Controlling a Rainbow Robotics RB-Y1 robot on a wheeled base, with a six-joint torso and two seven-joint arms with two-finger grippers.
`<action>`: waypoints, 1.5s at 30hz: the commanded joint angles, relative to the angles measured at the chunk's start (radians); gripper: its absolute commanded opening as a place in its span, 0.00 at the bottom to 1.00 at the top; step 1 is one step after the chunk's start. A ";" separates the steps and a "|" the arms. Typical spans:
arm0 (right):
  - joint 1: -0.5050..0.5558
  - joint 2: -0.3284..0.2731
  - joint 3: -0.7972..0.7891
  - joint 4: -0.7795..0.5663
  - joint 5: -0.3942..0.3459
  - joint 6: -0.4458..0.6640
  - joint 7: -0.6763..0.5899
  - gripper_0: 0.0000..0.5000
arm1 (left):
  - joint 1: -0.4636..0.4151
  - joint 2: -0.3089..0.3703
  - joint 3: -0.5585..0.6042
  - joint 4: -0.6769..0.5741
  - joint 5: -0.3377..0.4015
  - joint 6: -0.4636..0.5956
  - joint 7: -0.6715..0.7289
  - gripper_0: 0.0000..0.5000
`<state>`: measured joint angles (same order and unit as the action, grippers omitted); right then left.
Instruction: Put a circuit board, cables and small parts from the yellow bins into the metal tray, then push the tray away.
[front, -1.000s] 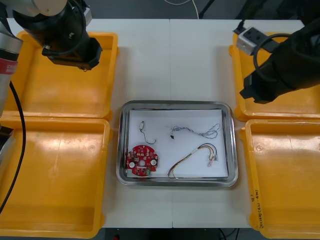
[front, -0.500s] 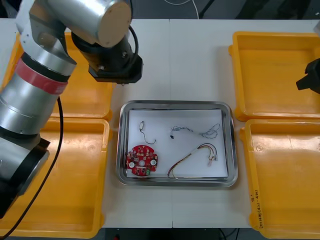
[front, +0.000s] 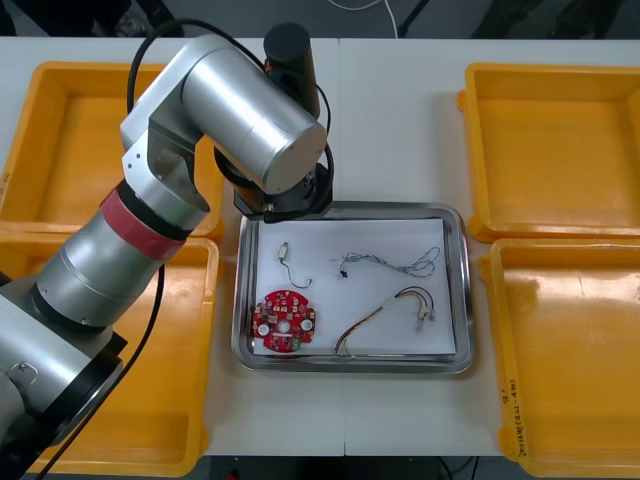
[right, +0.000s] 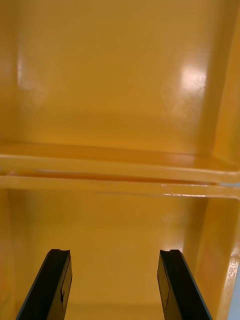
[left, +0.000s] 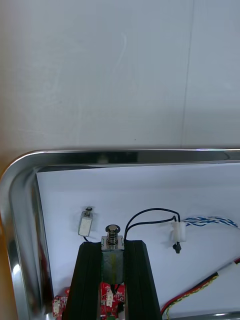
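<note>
My right gripper (right: 114, 256) is moving over the yellow bins (right: 120, 100) on the right, fingers spread wide and holding nothing. In the shiny metal tray (front: 352, 366), the round red circuit board (front: 284, 322) lies nearest me. The red and yellow cable (front: 385, 312) is beside it, and the twisted blue and white cable (front: 395, 263) lies farther in. One loose small metal part (left: 86, 223) rests on the white liner. Just beside and above it hangs my left gripper (left: 114, 247), closed snugly on the held small metal part (left: 112, 234), which trails a thin black cable (left: 150, 212). I judge this to be the last placement. Next I should lower a little, open the gripper and lift clear without snagging that cable. Then I can push the tray across the light surface (front: 400, 120) beyond its far rim.
</note>
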<state>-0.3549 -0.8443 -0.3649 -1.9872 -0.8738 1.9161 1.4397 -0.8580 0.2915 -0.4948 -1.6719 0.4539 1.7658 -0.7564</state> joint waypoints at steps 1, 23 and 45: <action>0.074 -0.047 -0.068 -0.004 0.004 0.004 -0.024 1.00 | 0.070 -0.014 -0.047 -0.037 -0.034 -0.066 0.014 0.00; 0.094 0.001 -0.089 -0.039 -0.010 0.004 -0.038 1.00 | 0.163 0.038 -0.119 -0.034 -0.040 -0.175 0.026 0.00; 0.094 0.005 -0.088 -0.055 -0.017 0.004 -0.038 1.00 | 0.165 0.072 -0.145 -0.034 -0.003 -0.221 0.048 1.00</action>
<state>-0.2689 -0.8417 -0.4139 -2.0132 -0.8854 1.9161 1.4393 -0.6986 0.3391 -0.6169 -1.6721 0.4402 1.5626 -0.7564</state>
